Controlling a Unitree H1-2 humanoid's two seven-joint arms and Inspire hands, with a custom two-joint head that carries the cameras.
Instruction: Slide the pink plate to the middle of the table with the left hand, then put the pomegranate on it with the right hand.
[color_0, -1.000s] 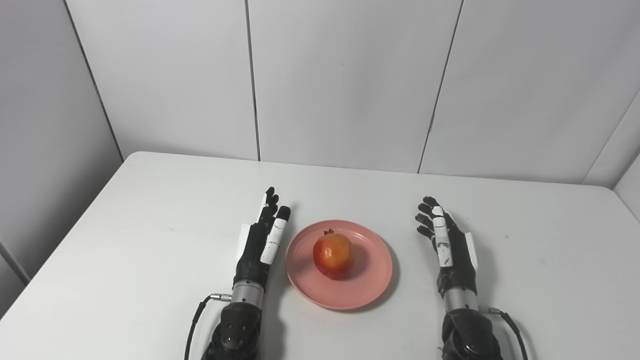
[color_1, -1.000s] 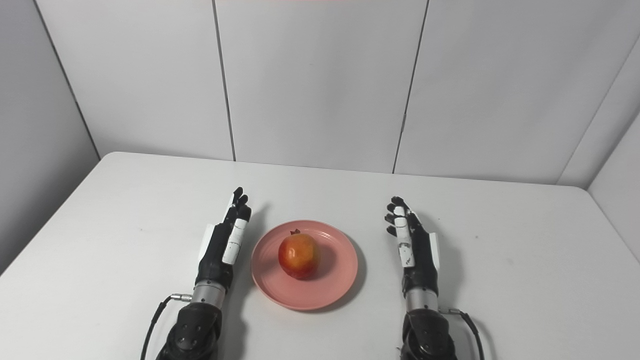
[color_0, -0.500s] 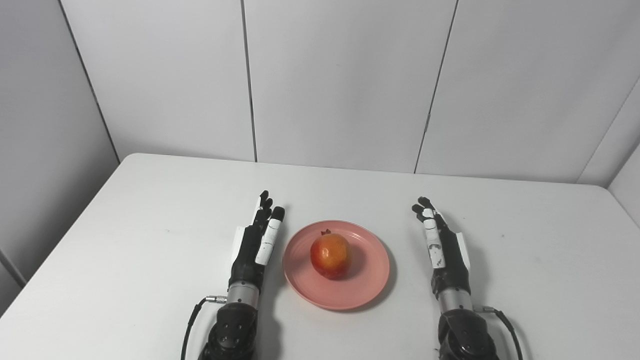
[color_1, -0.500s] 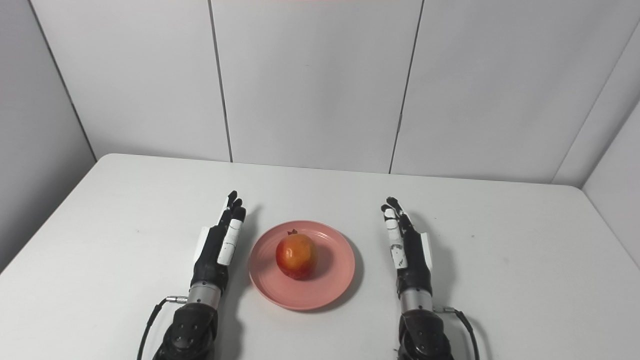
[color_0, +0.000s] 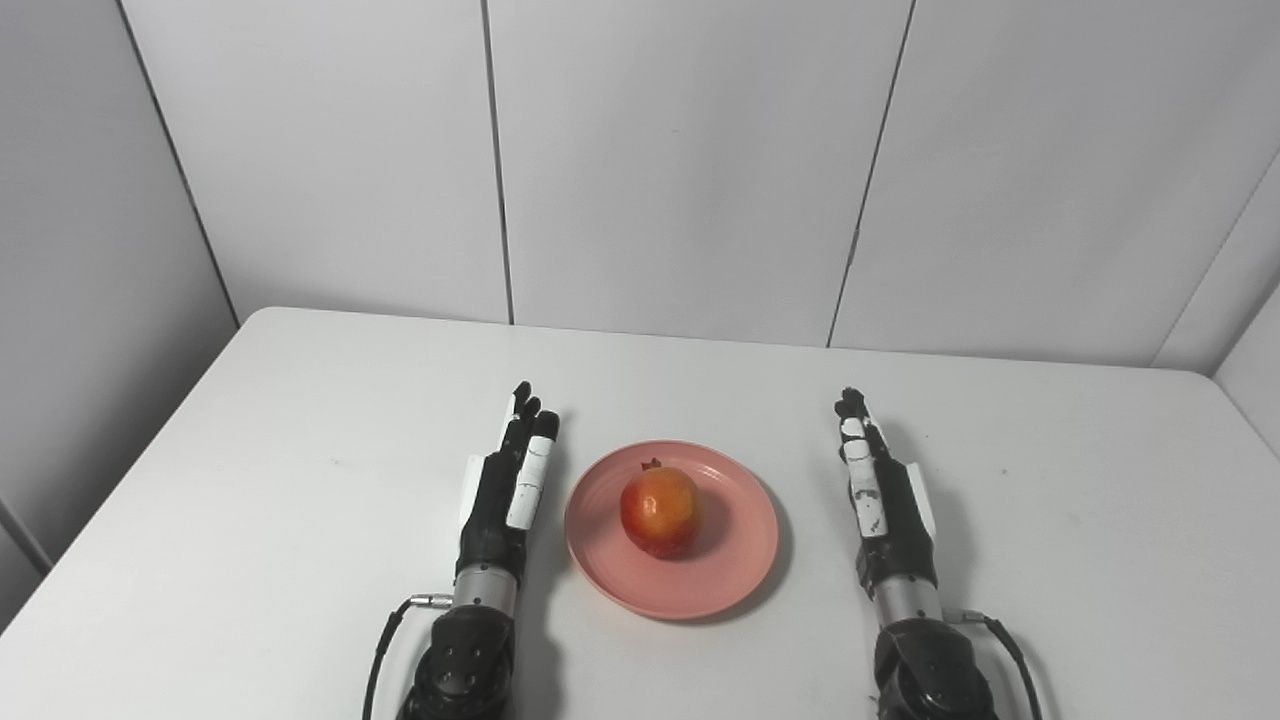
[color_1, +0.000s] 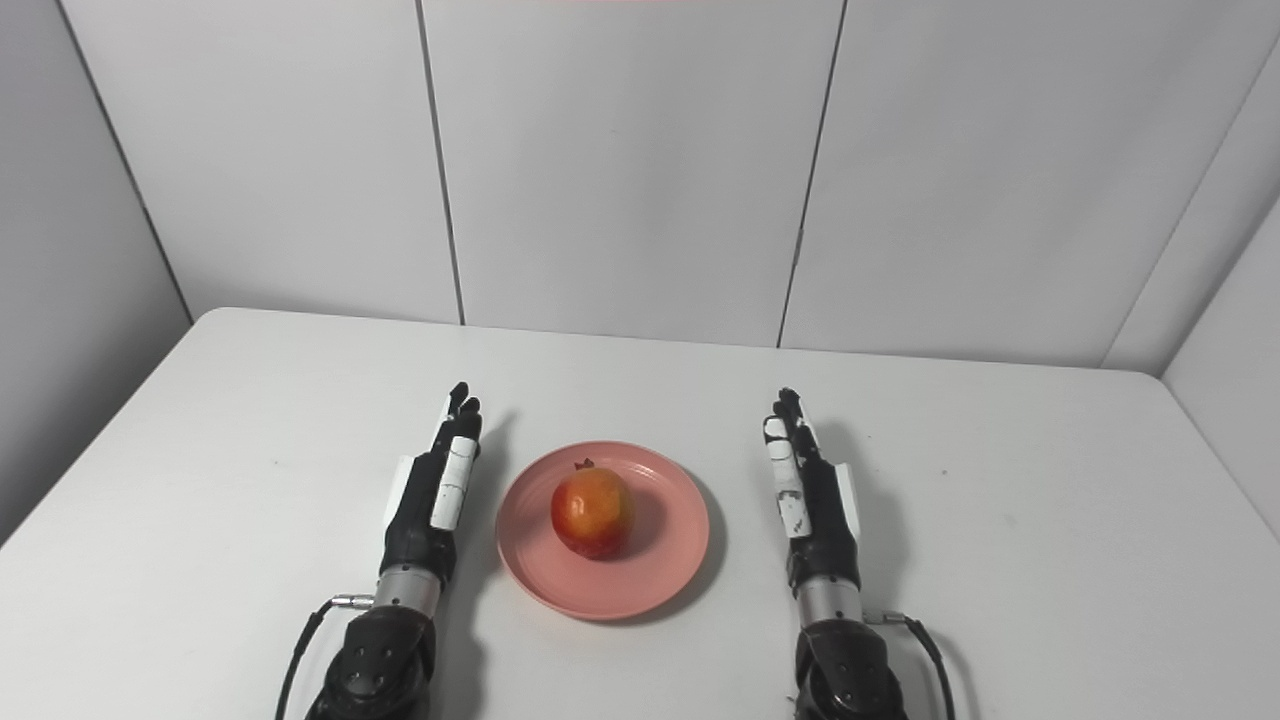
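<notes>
Pomegranate, round red-orange (color_0: 660, 511): seated centrally on shallow pink plastic plate (color_0: 740, 570), mid white desk (color_0: 250, 480). Left hand (color_0: 505, 490), right hand (color_0: 885, 495): empty, fingers extended, flanking plate. Task judged complete; hands best withdrawn without plate being nudged.

White counter (color_0: 300, 480), rounded corners, set against grey wall panels; pink plate (color_0: 735, 560) resting flat near the middle of its front half, pomegranate (color_0: 660, 512) on that.

White table (color_0: 300, 480), grey panel walls (color_0: 680, 160)
</notes>
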